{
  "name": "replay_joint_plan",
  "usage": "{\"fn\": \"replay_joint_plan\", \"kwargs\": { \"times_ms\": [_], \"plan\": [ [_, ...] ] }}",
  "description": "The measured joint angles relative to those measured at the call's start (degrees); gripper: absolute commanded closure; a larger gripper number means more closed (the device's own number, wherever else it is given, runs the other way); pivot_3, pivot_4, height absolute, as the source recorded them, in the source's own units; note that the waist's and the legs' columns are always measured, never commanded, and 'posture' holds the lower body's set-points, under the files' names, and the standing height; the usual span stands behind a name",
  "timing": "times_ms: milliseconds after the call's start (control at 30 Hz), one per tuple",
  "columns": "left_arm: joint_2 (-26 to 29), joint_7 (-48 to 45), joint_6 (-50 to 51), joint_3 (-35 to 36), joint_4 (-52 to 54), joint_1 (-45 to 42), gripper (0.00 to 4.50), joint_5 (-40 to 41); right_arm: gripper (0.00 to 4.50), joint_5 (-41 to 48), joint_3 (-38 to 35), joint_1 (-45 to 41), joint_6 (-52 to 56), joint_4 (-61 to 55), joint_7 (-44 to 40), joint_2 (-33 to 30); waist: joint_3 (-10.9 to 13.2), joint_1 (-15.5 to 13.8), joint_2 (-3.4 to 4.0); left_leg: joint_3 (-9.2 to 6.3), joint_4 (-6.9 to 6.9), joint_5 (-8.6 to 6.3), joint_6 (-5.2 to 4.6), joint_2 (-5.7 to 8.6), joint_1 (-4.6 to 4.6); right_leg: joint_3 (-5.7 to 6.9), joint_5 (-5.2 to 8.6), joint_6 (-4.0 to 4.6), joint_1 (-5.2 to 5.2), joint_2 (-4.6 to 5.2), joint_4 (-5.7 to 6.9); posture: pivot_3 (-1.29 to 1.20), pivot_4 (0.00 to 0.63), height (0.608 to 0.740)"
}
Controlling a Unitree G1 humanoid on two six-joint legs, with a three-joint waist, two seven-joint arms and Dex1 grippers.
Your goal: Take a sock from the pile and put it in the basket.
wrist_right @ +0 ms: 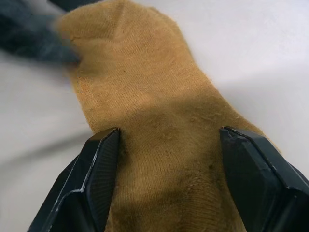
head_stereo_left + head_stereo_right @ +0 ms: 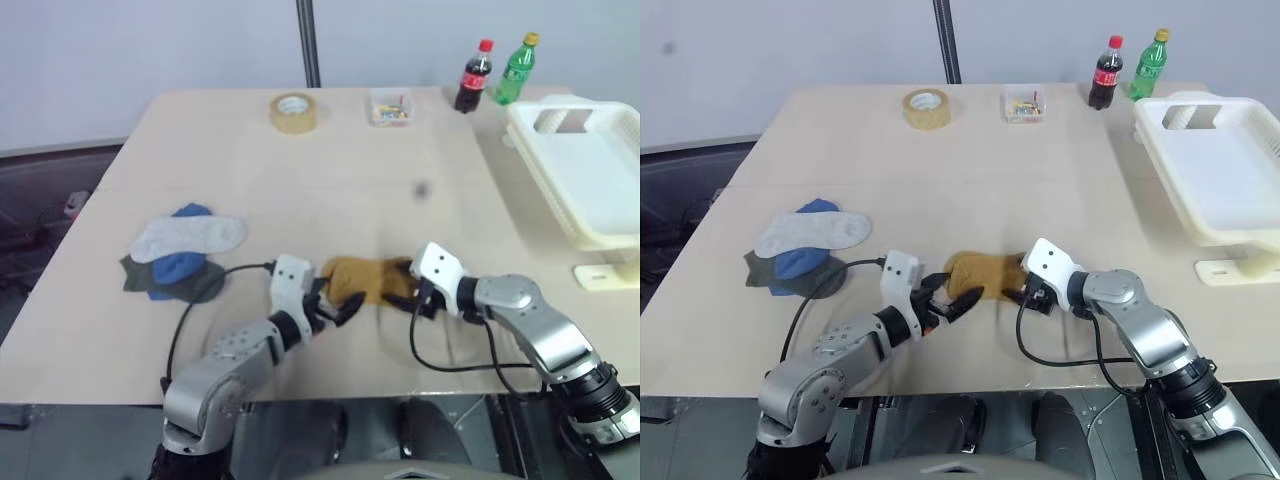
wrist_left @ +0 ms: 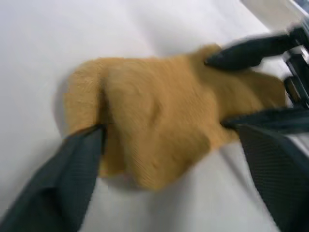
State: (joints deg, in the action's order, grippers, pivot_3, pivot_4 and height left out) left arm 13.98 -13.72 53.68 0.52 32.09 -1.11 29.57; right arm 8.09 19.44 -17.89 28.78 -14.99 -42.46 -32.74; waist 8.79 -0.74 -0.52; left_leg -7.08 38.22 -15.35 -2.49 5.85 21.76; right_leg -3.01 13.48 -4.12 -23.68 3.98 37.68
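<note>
Sock (image 2: 362,279), mustard, flat on table (image 2: 340,180) between both spread grippers.

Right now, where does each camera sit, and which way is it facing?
Left eye view: on the head, looking forward and down at the table; both arms show.
Right eye view: same head, same scene, slightly offset.
Left wrist view: on the left wrist, looking along the left tool at the mustard sock; the right tool shows beyond.
Right wrist view: on the right wrist, looking along its own open fingers straddling that sock.
Shared: all four show the mustard sock.
</note>
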Motion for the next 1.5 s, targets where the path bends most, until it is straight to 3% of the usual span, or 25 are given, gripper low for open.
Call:
{"fn": "replay_joint_plan", "kwargs": {
  "times_ms": [100, 333, 500, 733, 1100, 1500],
  "plan": [
    [-2.85, 0.34, 0.44, 4.06, -4.80, -3.78, 0.05, 2.54, 1.08, -0.34, -0.08, -0.01, -0.35, 0.41, -0.37, -0.01, -0.02, -0.07, -0.03, -0.05, 0.05, 0.05, 0.08, 0.02, -0.02, 0.06, -0.01, -0.01, 0.04, 0.01, -0.04, 0.00, 0.150, 0.739],
    [-1.90, -0.30, 4.05, 6.44, -10.71, -10.05, 0.05, 5.36, 1.08, -1.18, -0.02, -0.05, -2.38, 1.52, -1.05, 0.17, -0.11, -0.03, -0.02, -0.08, 0.05, 0.06, 0.10, 0.02, -0.06, 0.07, -0.01, -0.01, 0.07, 0.01, -0.01, 0.00, 0.150, 0.739],
    [-1.65, -2.85, 14.74, 13.43, -13.28, -12.66, 0.05, 15.87, 1.08, -1.73, -0.05, -0.05, -2.64, 2.00, -0.87, 1.34, -0.15, 0.11, -0.03, -0.10, 0.05, 0.06, 0.10, 0.02, -0.06, 0.07, -0.01, -0.01, 0.07, 0.00, -0.03, 0.00, 0.150, 0.739],
    [-1.89, -8.49, 23.69, 13.19, -17.47, -13.25, 0.05, 26.14, 1.08, -2.86, -0.09, -0.05, -2.81, 2.13, -0.71, 2.43, -0.14, 0.19, -0.06, -0.12, 0.05, 0.05, 0.12, 0.02, -0.05, 0.08, -0.01, -0.01, 0.05, 0.00, -0.04, 0.00, 0.150, 0.739],
    [-6.29, -7.75, 20.32, 20.39, -21.60, -15.89, 0.05, 36.36, 1.08, -3.34, -0.21, 0.14, -2.54, 1.74, -0.65, 2.70, -0.13, 0.24, -0.07, -0.16, 0.04, 0.03, 0.17, 0.02, 0.00, 0.09, -0.01, -0.01, 0.04, 0.01, -0.08, 0.00, 0.150, 0.739],
    [-9.84, -4.91, 17.62, 16.55, -22.42, -16.07, 0.05, 41.54, 1.08, -3.10, -0.39, -0.08, -1.84, 1.10, -1.05, 2.31, -0.12, 0.18, -0.08, -0.16, 0.04, 0.03, 0.17, 0.02, 0.03, 0.09, -0.01, 0.00, 0.03, -0.01, -0.08, 0.00, 0.150, 0.739]
  ]
}}
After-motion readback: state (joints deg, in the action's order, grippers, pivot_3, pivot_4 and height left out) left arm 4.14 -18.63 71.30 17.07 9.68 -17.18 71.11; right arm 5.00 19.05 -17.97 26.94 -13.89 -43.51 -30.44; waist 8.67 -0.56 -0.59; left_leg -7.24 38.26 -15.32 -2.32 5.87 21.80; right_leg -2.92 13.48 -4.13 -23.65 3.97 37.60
